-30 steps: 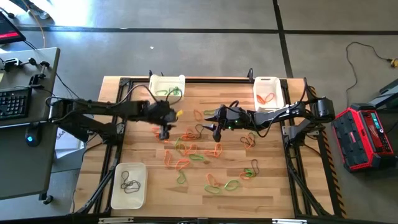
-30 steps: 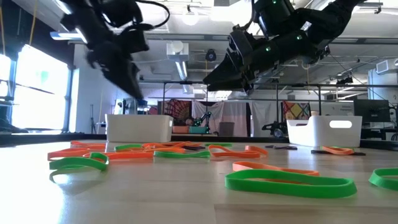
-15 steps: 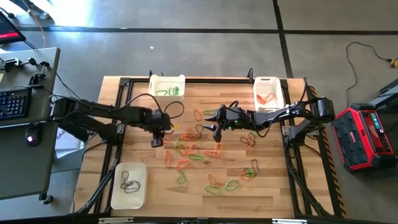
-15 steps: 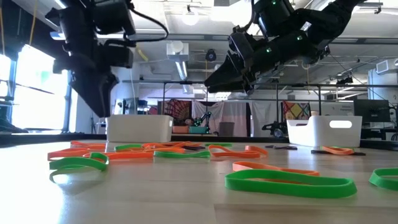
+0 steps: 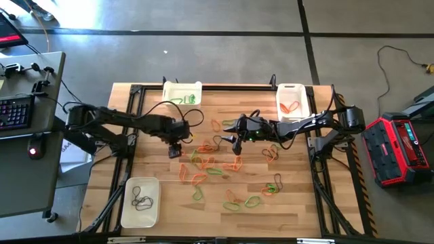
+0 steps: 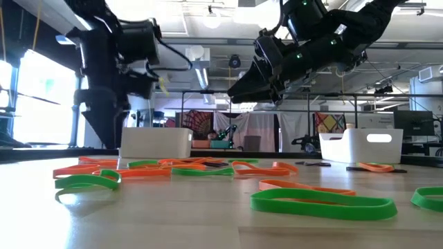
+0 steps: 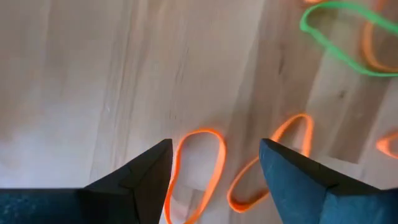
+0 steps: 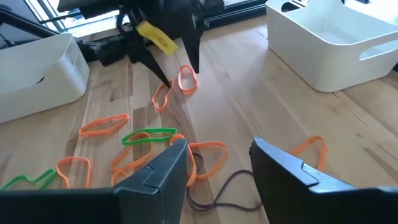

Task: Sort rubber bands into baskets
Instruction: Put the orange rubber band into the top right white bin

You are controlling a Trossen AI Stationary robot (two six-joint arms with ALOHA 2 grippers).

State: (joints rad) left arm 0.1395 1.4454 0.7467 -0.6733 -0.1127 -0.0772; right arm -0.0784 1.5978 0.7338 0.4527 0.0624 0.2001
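1. Right now your left end effector hangs over the desk with its fingers spread and nothing between them.
2. Directly beneath it lies an orange rubber band, sitting in the gap between the fingers, its long axis running roughly along the fingers rather than across them.
3. A second orange band lies just beside it, partly under one finger, so you could snag both.
4. Your right end effector hovers farther off, spread and empty; the left is plainly nearer.
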